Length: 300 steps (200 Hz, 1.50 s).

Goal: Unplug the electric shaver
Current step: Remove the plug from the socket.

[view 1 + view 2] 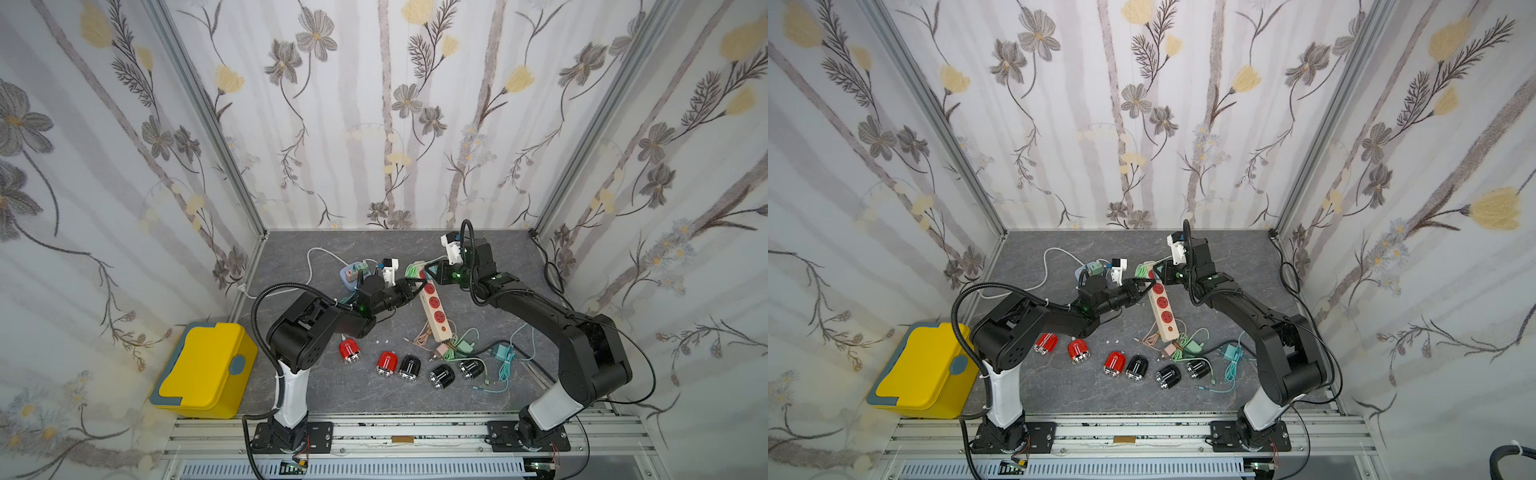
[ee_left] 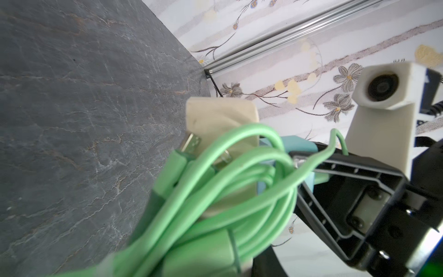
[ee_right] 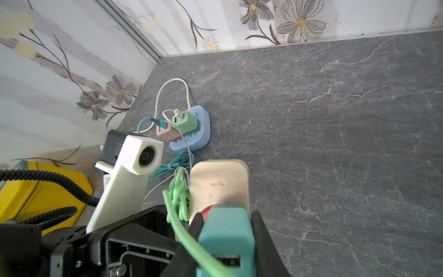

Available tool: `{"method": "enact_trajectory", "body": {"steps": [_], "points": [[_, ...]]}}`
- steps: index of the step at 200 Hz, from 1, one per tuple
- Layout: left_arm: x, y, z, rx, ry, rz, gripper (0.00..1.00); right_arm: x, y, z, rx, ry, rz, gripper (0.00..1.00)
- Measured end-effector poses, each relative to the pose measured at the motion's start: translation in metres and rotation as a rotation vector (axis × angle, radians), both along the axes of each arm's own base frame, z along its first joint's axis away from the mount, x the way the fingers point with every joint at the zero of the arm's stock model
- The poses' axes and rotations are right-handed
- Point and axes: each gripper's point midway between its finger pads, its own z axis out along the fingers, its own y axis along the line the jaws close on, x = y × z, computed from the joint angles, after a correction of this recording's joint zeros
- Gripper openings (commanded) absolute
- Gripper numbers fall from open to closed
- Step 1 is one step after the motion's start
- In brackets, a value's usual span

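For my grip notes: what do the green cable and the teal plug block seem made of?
The green cable: likely soft rubbery plastic, matte; it bends in loose loops. The teal plug block: probably hard moulded plastic, satin; smooth faces, rounded edges.

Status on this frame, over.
Right gripper jaws clamped on teal adapter at end of beige power strip. Left gripper at green cable bundle, grip unclear. Bundle crowds the adapter.

Left gripper (image 1: 420, 284), right gripper (image 1: 429, 271): tips close.

Beige plastic power strip (image 1: 434, 305), red sockets. Mint-green coiled cable (image 3: 179, 194). Teal boxy plug adapter (image 3: 226, 237). Grey veined stone-look tabletop (image 3: 335, 120). Yellow lidded box (image 1: 208, 365), grey-blue trim.
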Motion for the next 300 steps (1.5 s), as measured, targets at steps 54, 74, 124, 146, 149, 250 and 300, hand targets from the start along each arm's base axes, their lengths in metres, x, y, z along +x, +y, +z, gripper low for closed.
{"method": "enact_trajectory", "body": {"steps": [54, 74, 124, 146, 149, 250, 300], "points": [[0.000, 0.006, 0.020, -0.026, -0.066, 0.005, 0.17, -0.004, 0.000, 0.023, 0.077, -0.013, 0.012, 0.08], [0.001, 0.006, 0.020, -0.026, -0.066, 0.010, 0.16, -0.003, 0.002, 0.024, 0.049, -0.019, -0.011, 0.07], [0.006, 0.009, 0.027, -0.019, -0.086, 0.039, 0.14, -0.001, 0.011, 0.035, -0.164, -0.092, -0.135, 0.05], [0.009, 0.010, 0.024, -0.006, -0.077, 0.058, 0.13, 0.003, 0.016, 0.032, -0.268, -0.121, -0.176, 0.05], [0.010, 0.011, 0.022, 0.000, -0.074, 0.063, 0.13, 0.004, 0.017, 0.031, -0.283, -0.125, -0.181, 0.05], [0.021, 0.024, -0.015, 0.096, 0.028, 0.152, 0.13, -0.006, -0.012, 0.066, -0.207, -0.184, -0.229, 0.05], [0.035, 0.024, -0.017, 0.049, 0.044, 0.190, 0.12, -0.032, -0.044, 0.097, -0.085, -0.246, -0.242, 0.07]]}}
